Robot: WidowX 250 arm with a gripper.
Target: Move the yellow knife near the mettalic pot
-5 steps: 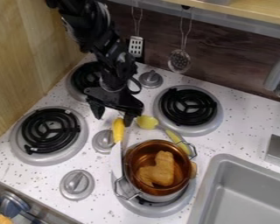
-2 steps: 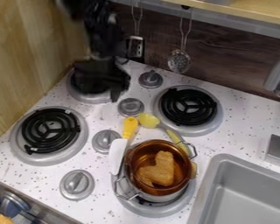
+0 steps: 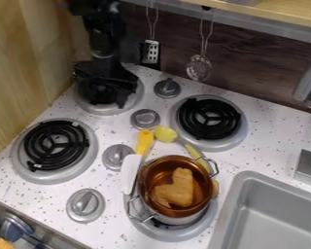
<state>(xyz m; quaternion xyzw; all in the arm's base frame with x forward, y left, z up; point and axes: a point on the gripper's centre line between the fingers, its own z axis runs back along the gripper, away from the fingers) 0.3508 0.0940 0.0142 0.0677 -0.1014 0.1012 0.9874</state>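
Well, the yellow knife (image 3: pixel 129 175) beside the metallic pot (image 3: pixel 159 170) should be light and stiff, best gripped by its handle (image 3: pixel 145 141). Against the dark burner (image 3: pixel 97 108), I can't tell how open my gripper (image 3: pixel 105 92) is, but it holds nothing.

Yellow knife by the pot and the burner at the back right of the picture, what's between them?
The yellow, rounded end of another utensil lies between the yellow knife and that burner, in the camera view.
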